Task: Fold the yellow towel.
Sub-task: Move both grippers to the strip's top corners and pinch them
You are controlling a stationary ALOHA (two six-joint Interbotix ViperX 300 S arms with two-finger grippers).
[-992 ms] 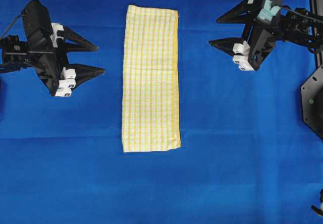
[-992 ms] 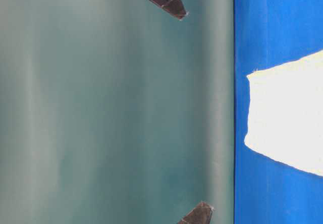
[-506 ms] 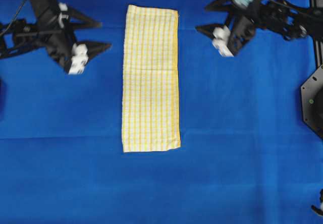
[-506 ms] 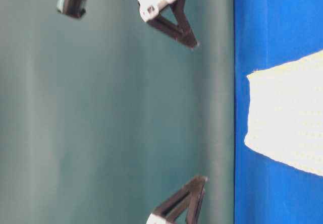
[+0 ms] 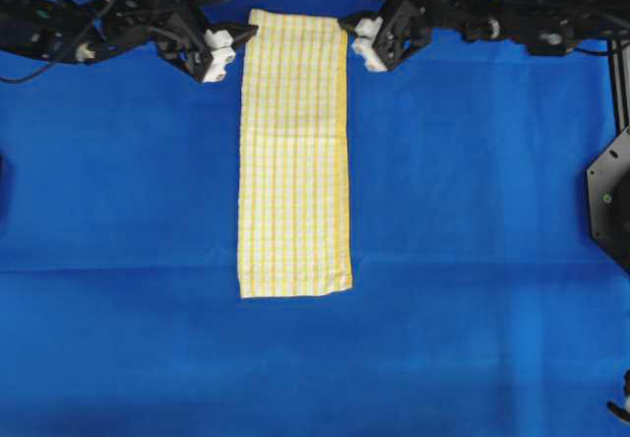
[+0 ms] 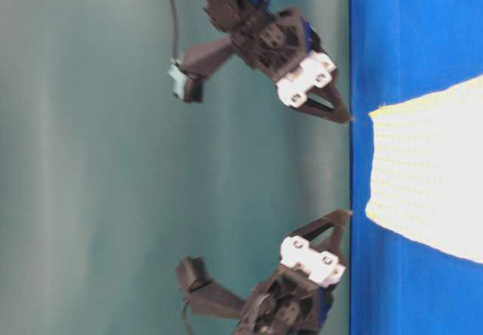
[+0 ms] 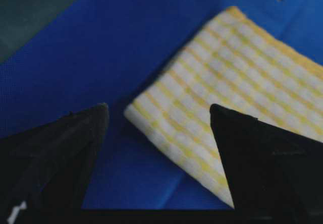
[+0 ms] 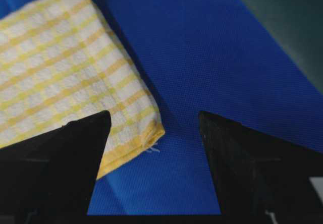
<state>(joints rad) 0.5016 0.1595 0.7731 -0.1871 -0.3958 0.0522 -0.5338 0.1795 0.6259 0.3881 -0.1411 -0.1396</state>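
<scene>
The yellow towel (image 5: 293, 152) lies flat as a long narrow strip on the blue cloth, running from far to near. My left gripper (image 5: 246, 16) is open at the towel's far left corner. In the left wrist view the corner (image 7: 151, 118) sits between the open jaws of the left gripper (image 7: 159, 108). My right gripper (image 5: 349, 12) is open at the far right corner. In the right wrist view the hemmed corner (image 8: 146, 128) lies between the jaws of the right gripper (image 8: 154, 114), close to the left finger. Neither gripper holds anything. The table-level view shows both grippers low beside the towel's end (image 6: 430, 199).
The plain blue cloth (image 5: 472, 260) covers the whole table around the towel. A black mount (image 5: 610, 201) stands at the right edge. A grey-green backdrop (image 6: 113, 161) lies beyond the table's far edge.
Both arms have swung from the towel's sides toward its far end and lowered. Each open gripper now sits at a far corner. The towel has not moved.
</scene>
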